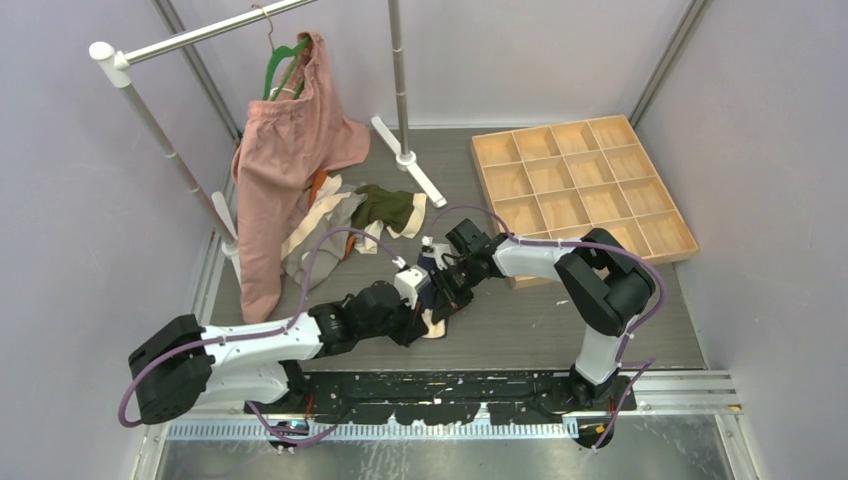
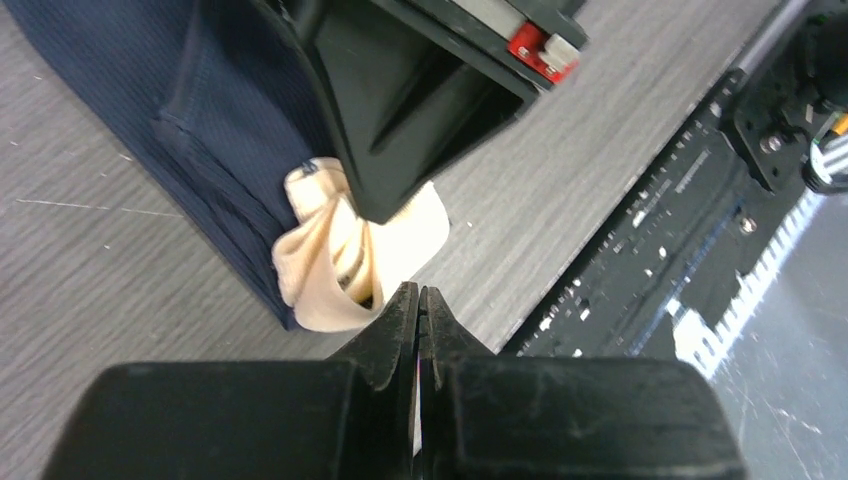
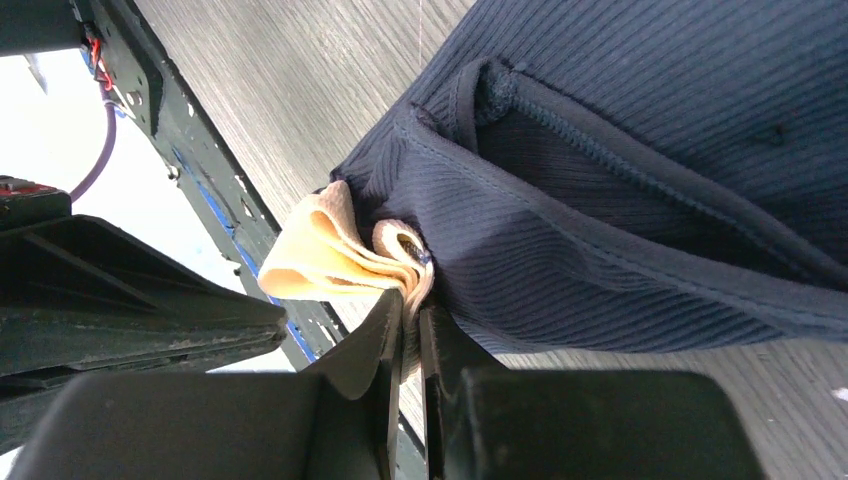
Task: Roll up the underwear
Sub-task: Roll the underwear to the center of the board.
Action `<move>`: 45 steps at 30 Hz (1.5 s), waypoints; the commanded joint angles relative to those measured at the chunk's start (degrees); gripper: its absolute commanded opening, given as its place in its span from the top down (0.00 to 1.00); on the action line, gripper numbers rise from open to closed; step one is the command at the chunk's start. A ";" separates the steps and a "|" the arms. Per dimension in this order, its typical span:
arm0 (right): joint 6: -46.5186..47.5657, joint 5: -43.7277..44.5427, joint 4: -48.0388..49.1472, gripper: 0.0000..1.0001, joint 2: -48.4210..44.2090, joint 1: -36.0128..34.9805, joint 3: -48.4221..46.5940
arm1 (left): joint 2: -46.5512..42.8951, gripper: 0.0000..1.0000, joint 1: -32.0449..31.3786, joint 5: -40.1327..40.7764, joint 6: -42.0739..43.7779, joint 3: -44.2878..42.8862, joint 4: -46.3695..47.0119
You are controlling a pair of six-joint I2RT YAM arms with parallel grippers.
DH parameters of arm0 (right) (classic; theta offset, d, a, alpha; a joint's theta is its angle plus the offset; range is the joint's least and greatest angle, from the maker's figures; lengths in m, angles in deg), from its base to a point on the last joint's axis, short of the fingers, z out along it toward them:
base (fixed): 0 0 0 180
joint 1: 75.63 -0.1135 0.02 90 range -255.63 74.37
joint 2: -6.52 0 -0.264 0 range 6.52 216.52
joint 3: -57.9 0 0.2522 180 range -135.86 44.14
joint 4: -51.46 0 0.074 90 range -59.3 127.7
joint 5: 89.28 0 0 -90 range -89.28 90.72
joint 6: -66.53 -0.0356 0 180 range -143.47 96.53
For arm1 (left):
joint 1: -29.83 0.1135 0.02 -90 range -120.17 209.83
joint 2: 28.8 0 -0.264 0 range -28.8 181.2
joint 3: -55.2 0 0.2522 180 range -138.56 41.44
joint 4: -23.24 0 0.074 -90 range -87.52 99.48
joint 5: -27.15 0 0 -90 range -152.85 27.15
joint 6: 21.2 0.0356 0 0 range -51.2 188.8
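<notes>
A navy pair of underwear (image 1: pixel 436 285) with a cream waistband (image 1: pixel 437 326) lies folded on the grey table between both grippers. My right gripper (image 3: pixel 410 305) is shut on the bunched cream waistband (image 3: pixel 330 250), with the navy fabric (image 3: pixel 650 170) just beyond it. In the left wrist view my left gripper (image 2: pixel 420 295) is shut and empty, its tips just short of the waistband (image 2: pixel 340 260). The right gripper's black finger (image 2: pixel 400 110) presses on that waistband from above. In the top view the left gripper (image 1: pixel 422 303) and the right gripper (image 1: pixel 448 288) nearly meet.
Several more underwear, one olive green (image 1: pixel 386 206), lie in a pile at the back left. A large pink garment (image 1: pixel 285 160) hangs from a green hanger on a white rack (image 1: pixel 403 90). A wooden compartment tray (image 1: pixel 580 185) sits at the back right. The black base rail (image 2: pixel 680 230) runs along the near edge.
</notes>
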 commanded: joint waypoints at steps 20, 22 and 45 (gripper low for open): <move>0.82 6.70 -2.74 0.81 -1.54 -0.04 0.38 | 7.96 0.99 0.42 16.00 -2.80 -1.01 4.95; 0.59 6.68 -2.75 0.79 -2.32 -0.07 0.47 | 8.85 0.99 0.47 15.91 -2.95 -1.08 5.24; -2.43 16.13 -2.09 0.66 -9.65 -0.07 3.25 | 13.23 0.99 0.55 15.29 -5.68 0.65 5.94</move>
